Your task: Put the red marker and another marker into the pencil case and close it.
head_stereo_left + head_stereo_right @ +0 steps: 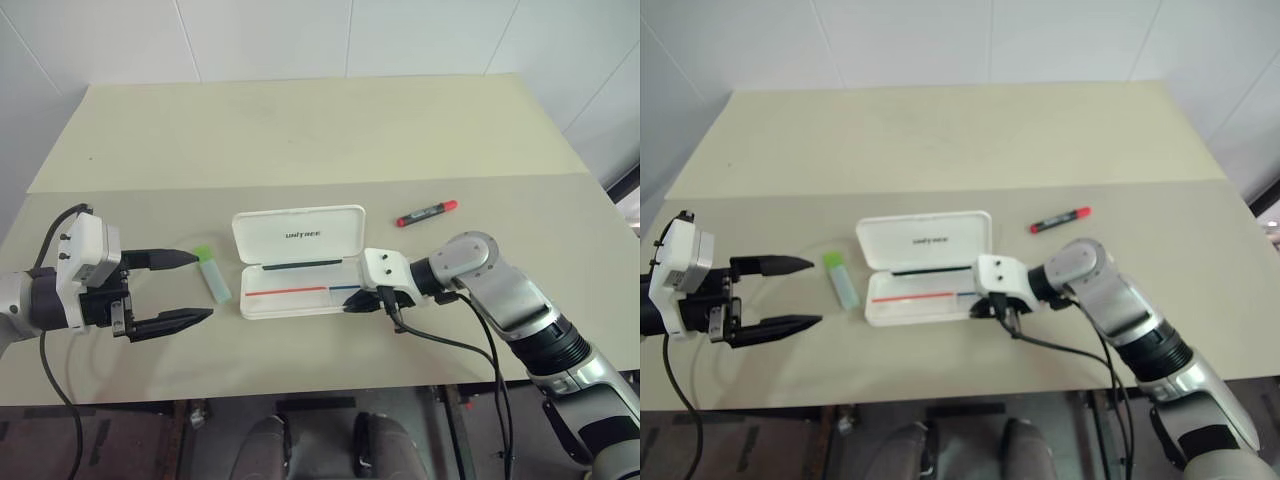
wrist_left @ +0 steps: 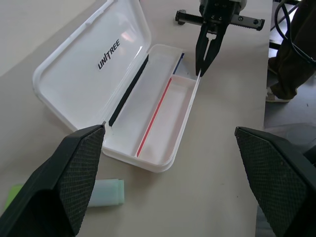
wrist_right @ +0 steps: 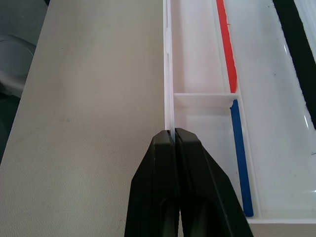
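The white pencil case [image 1: 298, 235] lies open mid-table, lid tipped back, with a red and blue stripe in its tray [image 2: 163, 123]. My right gripper [image 1: 350, 305] is shut, pinching the tray's near wall at its right end [image 3: 169, 98]. The green-capped marker [image 1: 212, 275] lies just left of the case, flat on the table. My left gripper [image 1: 200, 287] hovers open beside it, its fingertips both on the same side of the marker's line and not touching it. The red marker [image 1: 427, 212] rests on the table behind and to the right of the case, apart from both grippers.
The beige table [image 1: 300, 140] has a seam running across it behind the case. Its front edge [image 1: 300, 385] is close below the grippers. A black cable [image 1: 440, 340] trails from my right wrist over the table.
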Controlling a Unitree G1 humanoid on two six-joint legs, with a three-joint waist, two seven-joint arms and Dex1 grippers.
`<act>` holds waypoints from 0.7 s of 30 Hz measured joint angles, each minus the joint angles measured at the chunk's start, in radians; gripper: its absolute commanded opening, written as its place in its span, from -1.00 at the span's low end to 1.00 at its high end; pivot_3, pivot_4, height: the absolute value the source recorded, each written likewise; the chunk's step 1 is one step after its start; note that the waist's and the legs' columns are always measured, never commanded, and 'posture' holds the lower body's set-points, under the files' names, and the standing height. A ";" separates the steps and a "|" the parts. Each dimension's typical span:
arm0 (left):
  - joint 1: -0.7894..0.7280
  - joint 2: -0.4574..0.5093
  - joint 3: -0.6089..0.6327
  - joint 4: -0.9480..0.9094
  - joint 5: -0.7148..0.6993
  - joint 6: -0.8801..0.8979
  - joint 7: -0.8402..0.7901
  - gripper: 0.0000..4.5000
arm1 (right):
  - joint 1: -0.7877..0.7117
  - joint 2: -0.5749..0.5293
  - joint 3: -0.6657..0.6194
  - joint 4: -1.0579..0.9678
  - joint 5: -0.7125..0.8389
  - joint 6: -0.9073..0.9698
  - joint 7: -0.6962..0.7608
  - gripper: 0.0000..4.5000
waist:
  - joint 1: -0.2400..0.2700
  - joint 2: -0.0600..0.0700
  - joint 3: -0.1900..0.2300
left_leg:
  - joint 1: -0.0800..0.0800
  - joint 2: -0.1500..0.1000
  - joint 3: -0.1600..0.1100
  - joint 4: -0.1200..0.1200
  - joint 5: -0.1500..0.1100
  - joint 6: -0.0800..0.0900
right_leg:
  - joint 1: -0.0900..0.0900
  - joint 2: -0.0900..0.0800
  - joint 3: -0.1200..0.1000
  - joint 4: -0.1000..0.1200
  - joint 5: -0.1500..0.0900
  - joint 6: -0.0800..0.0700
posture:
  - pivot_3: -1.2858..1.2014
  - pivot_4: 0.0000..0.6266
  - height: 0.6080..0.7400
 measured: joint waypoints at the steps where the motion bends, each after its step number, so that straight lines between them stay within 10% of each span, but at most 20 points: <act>1: 0.001 0.002 0.000 -0.002 -0.004 0.002 -0.004 1.00 | 0.000 0.000 0.000 0.000 0.000 0.000 0.000 -0.99 | 0.000 0.000 0.000 | 0.000 0.000 0.000 0.000 0.000 0.000 | 0.000 0.000 0.000 0.000 0.000 0.000 | 0.03 -0.52 1.00; 11: 0.001 0.011 0.000 -0.010 -0.008 0.002 -0.015 1.00 | 0.011 0.000 0.005 0.017 -0.009 -0.020 0.002 -0.99 | 0.000 0.000 0.000 | 0.000 0.000 0.000 0.000 0.000 0.000 | 0.000 0.000 0.000 0.000 0.000 0.000 | 0.03 -0.52 1.00; 21: -0.007 0.011 -0.005 -0.010 -0.009 0.006 -0.006 1.00 | 0.018 -0.013 0.022 0.051 -0.027 -0.045 0.003 0.42 | 0.000 0.000 0.000 | 0.000 0.000 0.000 0.001 0.000 0.000 | 0.000 0.000 0.000 0.000 0.000 0.000 | 0.03 -0.52 1.00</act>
